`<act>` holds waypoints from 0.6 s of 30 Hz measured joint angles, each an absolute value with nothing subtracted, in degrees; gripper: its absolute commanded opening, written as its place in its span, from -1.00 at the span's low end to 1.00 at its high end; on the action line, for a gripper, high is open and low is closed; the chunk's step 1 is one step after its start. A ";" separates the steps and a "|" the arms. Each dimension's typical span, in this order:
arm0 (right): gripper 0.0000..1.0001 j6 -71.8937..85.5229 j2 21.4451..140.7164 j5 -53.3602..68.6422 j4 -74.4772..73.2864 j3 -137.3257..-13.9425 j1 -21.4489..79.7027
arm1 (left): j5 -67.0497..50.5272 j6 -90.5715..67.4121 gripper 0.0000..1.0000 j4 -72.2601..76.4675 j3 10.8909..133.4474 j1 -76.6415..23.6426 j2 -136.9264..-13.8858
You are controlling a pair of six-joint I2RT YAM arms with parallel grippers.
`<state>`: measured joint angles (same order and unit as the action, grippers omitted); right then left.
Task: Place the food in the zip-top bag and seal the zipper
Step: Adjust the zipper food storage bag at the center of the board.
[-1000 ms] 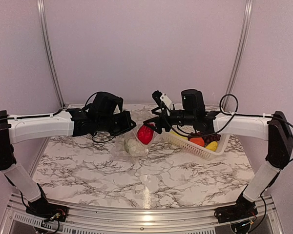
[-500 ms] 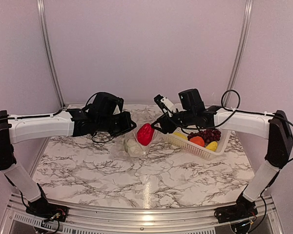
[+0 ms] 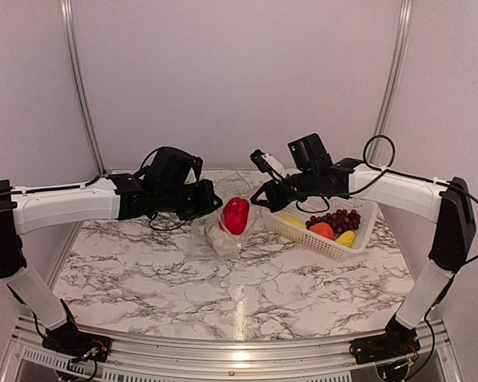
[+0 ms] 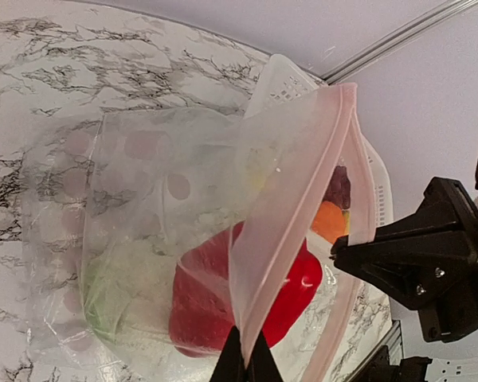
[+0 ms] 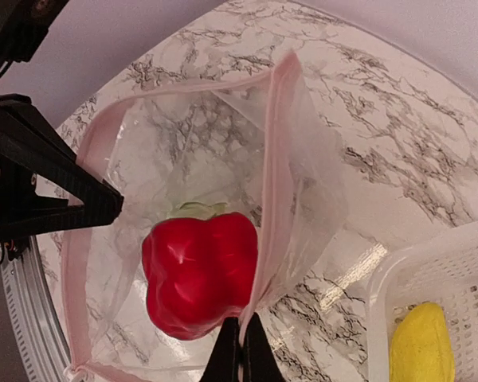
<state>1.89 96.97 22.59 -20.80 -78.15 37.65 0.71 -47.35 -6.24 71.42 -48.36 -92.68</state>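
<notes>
1. Desk (image 3: 143, 270): open marble is lying in front of and left of the bag, so there's room for laying it flat at sealing time. The wall is sitting close behind.
2. Bag (image 4: 143, 183): hanging mid-desk between both arms with the mouth spread, just left of the basket.
3. Basket (image 3: 317, 245): its near-left rim is the edge the right arm is going to be clearing.
4. Pepper (image 3: 236, 215): sitting inside the bag, on the cauliflower (image 3: 217, 239).
5. Grapes (image 3: 340, 220), orange piece (image 3: 322, 231) and yellow piece (image 5: 418, 346): waiting in the basket. I'm judging the filling step as partway done.
6. Zipper (image 4: 295, 211): left jaws are pinching one lip and right jaws are pinching the opposite lip, both pressed together on the strip. Next move, I'm guessing, is the right jaws letting go and reaching into the basket. The risk is the mouth sagging on a one-sided hold.
</notes>
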 measured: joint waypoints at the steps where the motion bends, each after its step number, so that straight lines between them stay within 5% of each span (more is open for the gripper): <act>1: -1.00 2.57 96.71 23.94 -21.52 -79.92 37.54 | 1.13 -46.98 -1.00 -6.68 71.99 -48.36 -92.64; 18: -1.00 8.03 94.74 32.80 -25.65 -86.74 33.08 | 4.54 -42.76 -1.00 -20.88 85.65 -50.50 -93.41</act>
<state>8.03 94.74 32.80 -25.65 -86.74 33.08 4.54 -42.76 -20.88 85.65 -50.50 -93.41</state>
